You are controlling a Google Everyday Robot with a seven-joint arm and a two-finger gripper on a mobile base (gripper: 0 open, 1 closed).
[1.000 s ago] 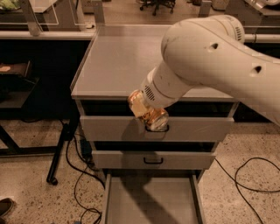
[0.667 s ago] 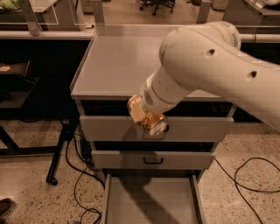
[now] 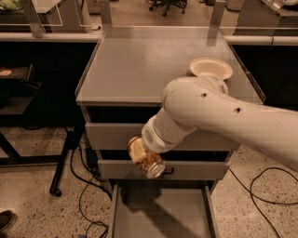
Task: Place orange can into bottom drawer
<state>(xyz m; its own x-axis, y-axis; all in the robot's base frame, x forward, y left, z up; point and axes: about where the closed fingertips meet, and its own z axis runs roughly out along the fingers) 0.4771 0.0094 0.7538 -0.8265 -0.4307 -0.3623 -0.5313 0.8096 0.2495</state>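
Camera view shows the gripper (image 3: 141,151) low down, below the front edge of the worktop (image 3: 139,69). Its jaws hold the orange can (image 3: 149,161) tight and tilted, in the air above the open bottom drawer (image 3: 160,216). A cream bowl (image 3: 210,68) sits near the worktop's right edge.

A grey metal cabinet (image 3: 139,69) stands on a speckled terrazzo floor (image 3: 32,186) in dim, warm light. Left of it, a black table leg (image 3: 65,158) slants down to a caster, and black cables (image 3: 80,204) loop nearby. Behind it are clear partition panels (image 3: 46,14) and an office chair's base (image 3: 163,5). The gripper (image 3: 145,157) hangs before the cabinet's front.
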